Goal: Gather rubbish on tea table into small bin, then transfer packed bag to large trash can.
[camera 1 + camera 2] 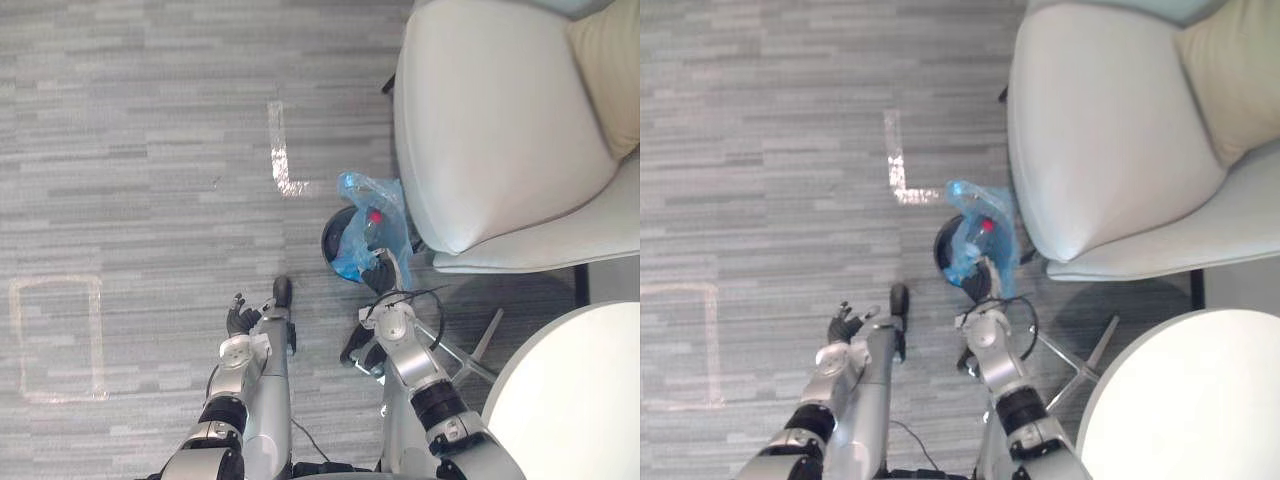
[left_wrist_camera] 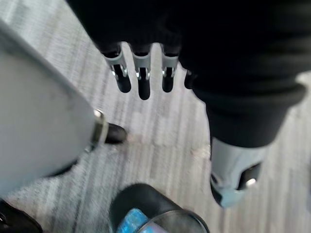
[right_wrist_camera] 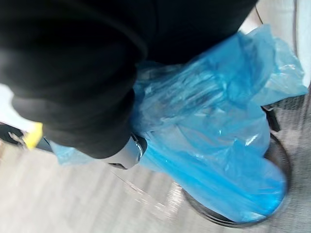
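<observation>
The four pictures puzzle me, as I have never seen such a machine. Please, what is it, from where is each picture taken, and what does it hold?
It is a two-legged robot with two silver arms. The two wide pictures come from cameras in its head, looking down at a grey carpet. The two close pictures come from cameras on its wrists. On the carpet stands a small black bin lined with a blue bag; a bottle with a red cap shows inside. Beside it are a white armchair with a cushion and a round white table. The right hand is at the bag's edge; whether it grips cannot be seen. The left hand hangs over the carpet, fingers straight, holding nothing.
</observation>
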### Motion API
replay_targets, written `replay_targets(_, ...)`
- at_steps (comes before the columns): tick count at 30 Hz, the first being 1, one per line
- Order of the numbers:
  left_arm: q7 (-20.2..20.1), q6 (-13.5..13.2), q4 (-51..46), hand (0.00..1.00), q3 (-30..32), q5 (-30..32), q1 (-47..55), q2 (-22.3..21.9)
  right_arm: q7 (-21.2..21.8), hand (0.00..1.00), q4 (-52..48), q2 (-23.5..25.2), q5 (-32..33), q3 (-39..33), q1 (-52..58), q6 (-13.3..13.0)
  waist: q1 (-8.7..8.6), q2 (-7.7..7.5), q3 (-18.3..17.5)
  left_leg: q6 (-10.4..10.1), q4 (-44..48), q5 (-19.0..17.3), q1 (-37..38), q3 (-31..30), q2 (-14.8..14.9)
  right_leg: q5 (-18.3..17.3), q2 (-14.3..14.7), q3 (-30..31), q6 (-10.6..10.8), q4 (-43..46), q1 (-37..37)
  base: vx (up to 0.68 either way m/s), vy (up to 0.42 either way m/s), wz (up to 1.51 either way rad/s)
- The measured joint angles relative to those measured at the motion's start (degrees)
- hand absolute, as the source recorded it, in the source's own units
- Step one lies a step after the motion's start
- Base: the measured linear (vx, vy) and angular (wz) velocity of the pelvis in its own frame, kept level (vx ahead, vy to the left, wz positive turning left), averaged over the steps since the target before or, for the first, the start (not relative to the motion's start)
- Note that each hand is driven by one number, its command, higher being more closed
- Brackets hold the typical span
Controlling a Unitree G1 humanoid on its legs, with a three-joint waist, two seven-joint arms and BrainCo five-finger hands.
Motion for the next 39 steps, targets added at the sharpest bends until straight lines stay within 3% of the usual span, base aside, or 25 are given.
replay_targets(2,-0.02,0.05,0.14,0.0,-2.63,0.06,2.11,0.25,0.75,1.0,-2.28,-0.18,0.39,0.44,3.47,-0.62,-0.41,-0.49,-3.17,-0.11,-2.73,0.1,3.14,0.53,-0.01,0.92,0.96,0.23,0.52,-3.79,3.07,0.14,-0.021,-0.1)
replay_targets(6,-0.09,0.24,1.36,0.0,-7.6,1.38,4.41,2.23,2.59,1.0,-3.88,-1.0,0.89,1.88,4.99,-2.62,-2.63,-0.86,-6.19,-0.31,-6.42,0.54,8.9,0.99,0.1,3.31,3.03,0.91,1.21,-10.94,9.29,0.15,-0.001,-0.14)
replay_targets(12,-0.06,1.18,1.09,0.0,-11.55,4.19,5.59,4.45,6.79,1.0,-7.8,-3.51,0.96,4.5,7.97,-4.13,-3.44,-0.94,-8.32,-0.31,-11.04,0.54,17.09,3.78,0.45,6.9,5.22,3.21,1.88,-19.87,17.49,0.11,0.008,-0.24)
replay_targets(17,-0.07,1.19,-5.71,0.0,-14.61,6.77,9.52,4.94,11.13,1.0,-12.98,-6.54,4.71,7.12,11.01,-5.7,-4.13,-0.87,-12.63,-0.65,-16.2,1.0,23.6,6.17,-0.28,8.61,5.71,5.27,2.4,-25.07,22.53,0.06,0.013,-0.2)
replay_targets(20,-0.19,1.27,-18.49,0.0,-16.83,7.43,14.01,6.46,12.75,1.0,-14.54,-7.88,6.15,7.91,11.36,-6.69,-4.34,-0.83,-13.73,-0.73,-18.16,1.65,25.49,6.24,-0.77,8.8,5.78,5.32,2.49,-26.14,24.07,0.04,0.01,-0.03)
replay_targets(22,-1.3,-2.27,-26.82,0.0,-18.18,9.89,20.4,6.66,13.52,1.0,-16.5,-9.0,7.57,8.12,11.64,-7.36,-4.26,-0.29,-15.05,-0.73,-18.91,1.87,25.81,6.19,-1.04,8.86,5.88,5.35,2.57,-26.67,24.29,0.03,-0.001,0.03)
replay_targets(23,-2.93,-1.65,-28.05,0.0,-18.61,7.6,21.95,6.48,14.12,1.0,-16.94,-9.49,9.19,8.13,11.61,-7.38,-4.27,0.04,-15.73,-0.73,-19.36,1.86,25.91,6.31,-1.13,9.0,5.87,5.43,2.66,-27.08,24.28,0.05,0.011,-0.06)
replay_targets(25,-5.14,-0.18,-31.03,0.0,-20.13,10.48,24.58,6.9,15.15,1.0,-17.21,-10.45,10.53,8.26,10.66,-7.46,-3.58,0.65,-16.27,-0.56,-23.27,3.19,28.33,6.83,-1.69,9.17,5.81,5.86,2.78,-27.44,24.61,0.03,0.017,-0.09)
replay_targets(29,-4.68,-2.33,-39.71,0.0,-20.57,14.76,23.49,6.72,16.36,1.0,-17.64,-10.51,16.76,8.48,10.47,-9.06,-3.45,0.99,-17.09,-0.31,-27.33,4.87,31.68,6.98,-2.28,9.41,5.69,6.21,3.01,-27.49,26.13,0.01,0.013,-0.02)
replay_targets(32,-4.59,-4.06,-41.54,0.0,-20.7,16.83,20.85,6.73,17.92,1.0,-20.01,-10.75,20.49,8.82,10.32,-9.84,-3.63,1.5,-17.82,-0.08,-28.82,5.47,32.88,7.64,-2.49,10.11,5.66,7.44,2.97,-27.54,26.23,0.01,0.045,-0.1)
replay_targets(39,-3.43,-4.02,-41.5,0.0,-22.91,24.52,18.51,9.03,20.82,1.0,-21.94,-12.27,27.16,11.55,6.69,-10.54,-4.45,1.87,-18.15,0.39,-28.89,5.81,33.73,8.52,-2.81,10.87,5.47,9.14,3.03,-27.63,26.37,-0.03,0.041,-0.07)
